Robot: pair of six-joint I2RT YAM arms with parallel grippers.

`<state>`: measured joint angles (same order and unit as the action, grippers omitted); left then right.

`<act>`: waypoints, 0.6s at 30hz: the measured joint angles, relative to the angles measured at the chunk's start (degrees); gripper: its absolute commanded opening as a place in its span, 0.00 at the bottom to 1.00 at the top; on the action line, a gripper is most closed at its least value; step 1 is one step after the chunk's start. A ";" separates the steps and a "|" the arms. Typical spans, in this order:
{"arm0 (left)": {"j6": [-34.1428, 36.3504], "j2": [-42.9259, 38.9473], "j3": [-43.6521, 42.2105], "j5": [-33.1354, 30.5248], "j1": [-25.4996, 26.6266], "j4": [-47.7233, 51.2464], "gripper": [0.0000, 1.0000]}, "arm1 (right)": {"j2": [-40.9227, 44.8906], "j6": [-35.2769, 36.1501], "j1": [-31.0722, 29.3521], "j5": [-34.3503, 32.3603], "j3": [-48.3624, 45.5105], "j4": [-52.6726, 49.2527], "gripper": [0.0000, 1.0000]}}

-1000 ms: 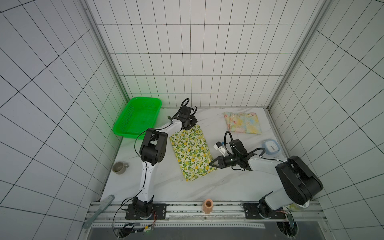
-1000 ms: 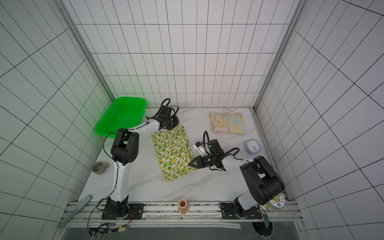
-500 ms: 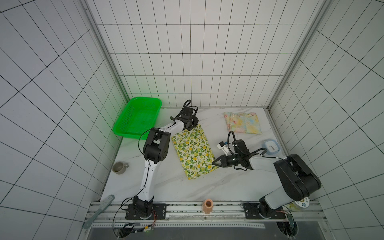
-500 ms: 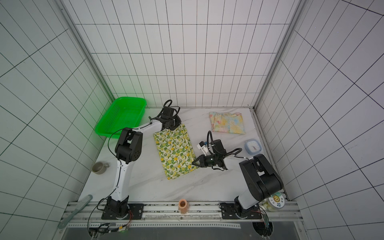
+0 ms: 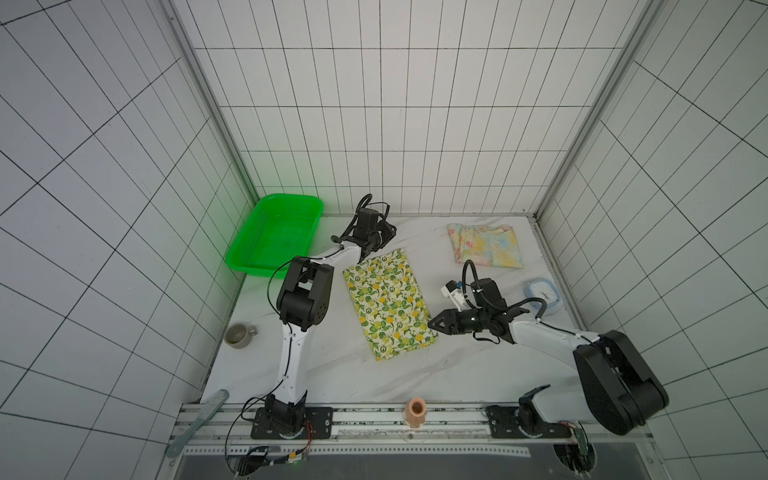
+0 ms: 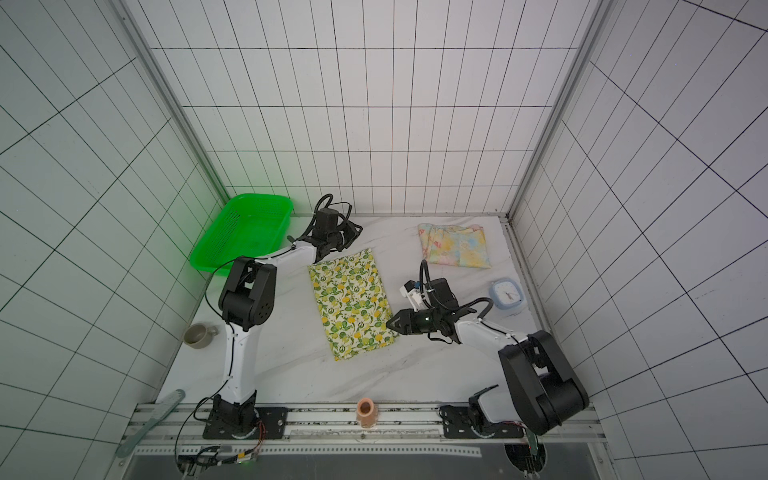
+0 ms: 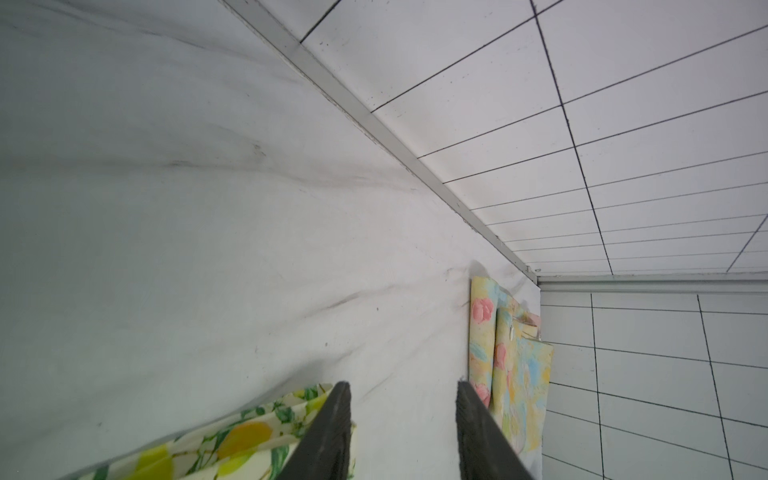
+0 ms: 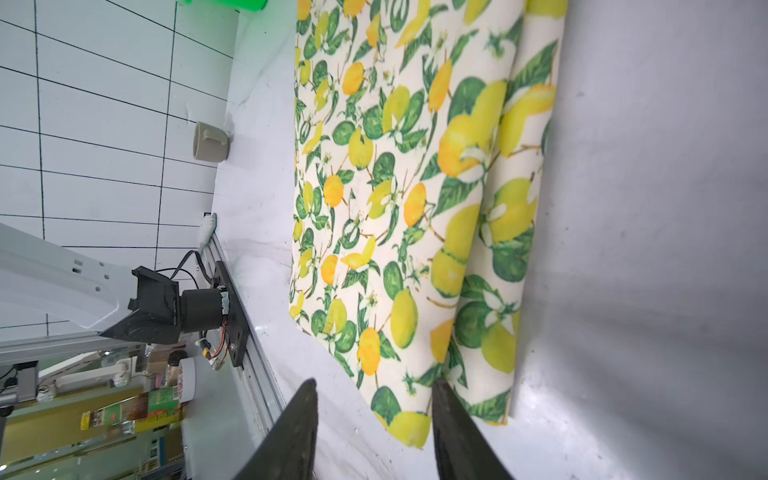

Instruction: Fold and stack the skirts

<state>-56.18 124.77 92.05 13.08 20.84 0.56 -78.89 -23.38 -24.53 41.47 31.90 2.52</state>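
1. While sitting along the left edge of the table (image 5: 332, 374), keeps well apart from the cloth: green basket (image 5: 278, 237) at the far corner, grey mug (image 5: 239, 334) nearer the front.
2. Left gripper (image 7: 402, 419): sits at the far end of the lemon skirt (image 5: 388, 303). Jaws parted, gripping nothing, with one finger (image 7: 332, 428) just beside the skirt's far corner.
3. Lemon skirt: lies flat mid-table, folded to a long rectangle. Long axis runs far to near, with the near end swung slightly rightward.
4. Peach cup (image 5: 415, 411): stands upright on the front rail, nearer than the lemon skirt.
5. Right gripper (image 8: 374, 419): points leftward at the lemon skirt's near-right corner. Jaws parted, clamping nothing – that corner lies on the table between the fingertips.
6. Pastel skirt (image 5: 486, 245): lies folded flat in the far-right corner, long axis across the table, well apart from the lemon skirt.
7. Blue-rimmed clock (image 5: 542, 295): lies by the right edge, nearer than the pastel skirt and near the right gripper.
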 measured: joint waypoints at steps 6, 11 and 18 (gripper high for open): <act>0.33 -11.32 -13.92 1.81 -1.18 -2.12 0.40 | -4.17 1.16 0.00 -2.71 0.07 -0.98 0.46; 1.14 -18.03 -23.10 3.34 -1.16 -2.49 0.39 | -8.07 1.97 -0.44 -3.74 0.24 -1.29 0.45; 4.20 -22.73 -29.16 4.74 -1.97 -0.63 0.38 | -9.29 2.01 -3.39 -6.23 2.67 -2.25 0.45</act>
<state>-51.99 102.04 62.89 17.82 18.87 -0.08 -88.18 -21.37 -27.92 35.24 34.57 0.27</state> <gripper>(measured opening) 0.385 0.452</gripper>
